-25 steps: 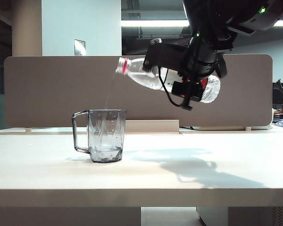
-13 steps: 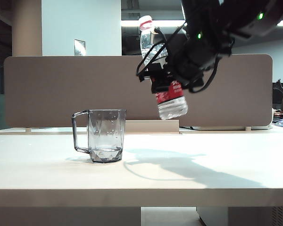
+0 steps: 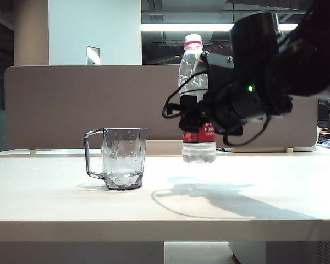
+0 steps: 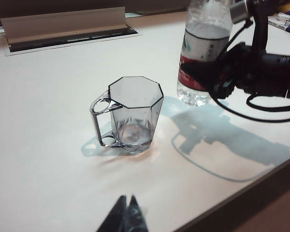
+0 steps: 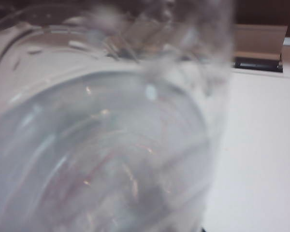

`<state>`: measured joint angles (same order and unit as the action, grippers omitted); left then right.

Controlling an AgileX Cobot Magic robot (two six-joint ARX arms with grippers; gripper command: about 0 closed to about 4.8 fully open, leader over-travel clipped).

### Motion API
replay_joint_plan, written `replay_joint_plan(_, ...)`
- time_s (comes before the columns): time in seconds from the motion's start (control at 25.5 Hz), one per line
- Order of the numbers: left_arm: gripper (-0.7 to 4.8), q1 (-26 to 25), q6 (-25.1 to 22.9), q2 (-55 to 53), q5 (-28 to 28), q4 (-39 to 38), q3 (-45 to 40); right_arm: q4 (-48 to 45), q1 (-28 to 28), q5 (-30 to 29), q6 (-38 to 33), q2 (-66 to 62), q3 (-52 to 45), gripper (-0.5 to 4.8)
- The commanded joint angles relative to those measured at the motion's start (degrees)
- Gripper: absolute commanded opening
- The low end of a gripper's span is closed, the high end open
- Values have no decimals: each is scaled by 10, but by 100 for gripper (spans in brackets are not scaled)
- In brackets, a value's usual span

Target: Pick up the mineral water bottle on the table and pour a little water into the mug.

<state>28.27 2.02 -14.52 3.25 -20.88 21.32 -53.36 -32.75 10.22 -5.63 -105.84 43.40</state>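
The mineral water bottle (image 3: 197,82) stands upright in the air, its base low over the table (image 3: 44,192) and to the right of the mug (image 3: 124,158). My right gripper (image 3: 198,116) is shut on its red label band from the right side. The bottle (image 5: 101,154) fills the right wrist view as a blur, hiding the fingers. The smoky mug (image 4: 135,111) has its handle turned away from the bottle (image 4: 205,34) and holds a little water (image 4: 133,133) at its bottom. My left gripper (image 4: 128,199) hangs near the table's front edge, shut and empty, short of the mug.
A brown-grey divider panel (image 3: 55,104) backs the table. A long cable tray (image 4: 63,26) lies at the table's rear edge behind the mug. The right arm's black cables (image 4: 261,101) loop beside the bottle.
The bottle has swung from lying tilted with its mouth above the mug to upright. It has moved down. The thin stream of water has stopped.
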Motion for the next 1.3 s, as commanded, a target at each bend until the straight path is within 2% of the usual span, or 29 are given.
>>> replay_joint_plan(0.04,-5,0,-1,0,0,2,2,-74,-1,-14,-21,-21,-10,228)
replay_joint_plan(0.47,-5,0,-1,0,0,2,2,-108,-2,-34,-26,-87,-16,232)
replay_joint_plan(0.59,-5,0,-1,0,0,2,2,-107,-2,-46,-26,-90,-17,274)
replay_joint_plan(0.75,-5,0,0,0,0,2,2,-107,-2,-46,-24,-90,-19,292)
replay_joint_plan(0.86,-5,0,0,0,0,2,2,-107,-2,-50,-17,-90,-19,374)
replay_joint_plan(0.98,-5,0,0,0,0,2,2,-98,-2,-54,-17,-90,-19,425)
replay_joint_plan(1.3,-5,0,0,0,0,2,2,-96,-2,-61,-11,-69,-37,432)
